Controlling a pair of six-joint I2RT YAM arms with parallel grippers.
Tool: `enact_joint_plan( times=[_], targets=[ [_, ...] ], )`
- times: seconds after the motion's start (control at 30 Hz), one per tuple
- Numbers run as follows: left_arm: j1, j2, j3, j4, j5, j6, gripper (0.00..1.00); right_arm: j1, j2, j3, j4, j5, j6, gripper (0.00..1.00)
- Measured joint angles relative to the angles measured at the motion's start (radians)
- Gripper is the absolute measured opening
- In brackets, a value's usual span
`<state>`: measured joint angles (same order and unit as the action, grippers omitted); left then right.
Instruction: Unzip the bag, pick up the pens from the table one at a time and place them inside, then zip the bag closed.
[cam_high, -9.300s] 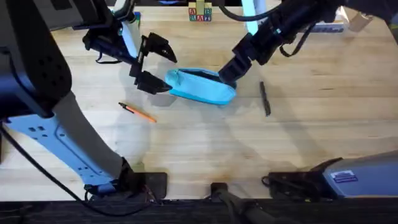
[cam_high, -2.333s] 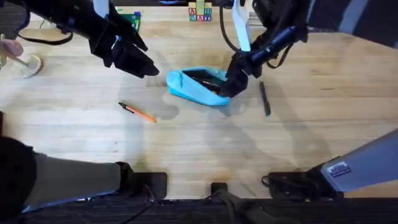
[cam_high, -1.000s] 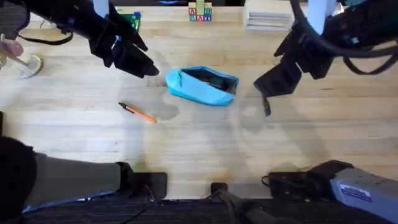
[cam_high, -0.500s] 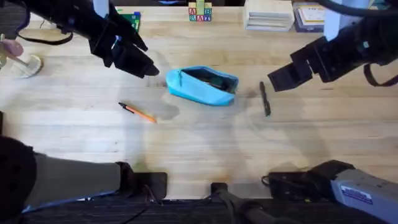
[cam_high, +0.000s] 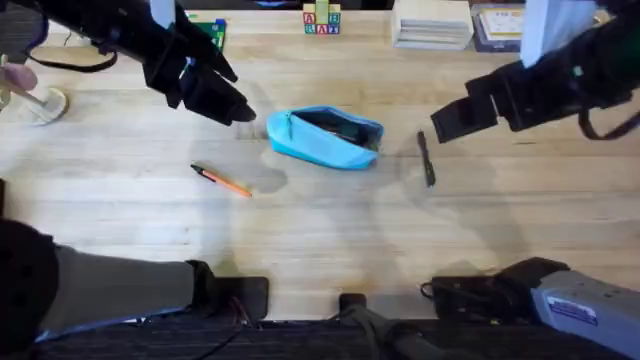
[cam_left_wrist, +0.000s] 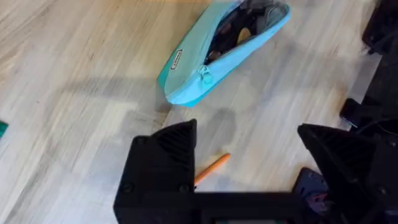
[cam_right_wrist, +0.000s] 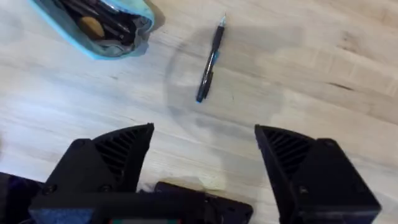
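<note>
The bag lies unzipped mid-table; the black pen rests just below the right gripper, fingers spread. The orange pen lies below the left gripper, likewise spread; both grippers hold nothing.

**Both arms up, both grippers wide open**

The left arm reaches in from the far left side. Its gripper hangs in the air with its two black fingers spread far apart, holding nothing.

The right arm comes in from the right side, up high. Its gripper points toward the middle. Its two black fingers are spread wide too, and nothing is between them.
</note>
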<state>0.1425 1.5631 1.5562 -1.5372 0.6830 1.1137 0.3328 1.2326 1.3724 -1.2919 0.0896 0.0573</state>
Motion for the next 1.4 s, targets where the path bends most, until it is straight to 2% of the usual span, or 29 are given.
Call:
enact_joint_plan(
  times=[0.2, 0.23, 0.33, 0.53, 0.63, 0.67, 0.87, 1.4],
  targets=[
    [0.000, 0.000, 0.000, 0.000, 0.000, 0.000, 0.995, -0.046, 0.091, 0.000, 0.006, 0.000, 0.058, 0.997],
    [0.000, 0.000, 0.000, 0.000, 0.000, 0.000, 0.995, -0.082, 0.129, 0.000, 0.029, 0.000, 0.072, 0.996],
    [0.000, 0.000, 0.000, 0.000, 0.000, 0.000, 0.995, -0.100, 0.143, -0.001, 0.059, -0.004, 0.074, 0.996],
    [0.000, 0.000, 0.000, 0.000, 0.000, 0.000, 0.995, -0.102, 0.155, -0.049, 0.131, -0.008, 0.074, 0.997],
    [0.000, 0.000, 0.000, 0.000, 0.000, 0.000, 0.995, -0.102, 0.164, -0.102, 0.182, -0.008, 0.074, 0.996],
    [0.000, 0.000, 0.000, 0.000, 0.000, 0.000, 0.995, -0.102, 0.171, -0.155, 0.229, -0.008, 0.074, 0.996],
    [0.000, 0.000, 0.000, 0.000, 0.000, 0.000, 0.995, -0.102, 0.190, -0.237, 0.330, -0.042, 0.074, 0.997],
    [0.000, 0.000, 0.000, 0.000, 0.000, 0.000, 0.995, -0.102, 0.387, -0.251, 0.428, -0.061, 0.074, 0.995]
  ],
)
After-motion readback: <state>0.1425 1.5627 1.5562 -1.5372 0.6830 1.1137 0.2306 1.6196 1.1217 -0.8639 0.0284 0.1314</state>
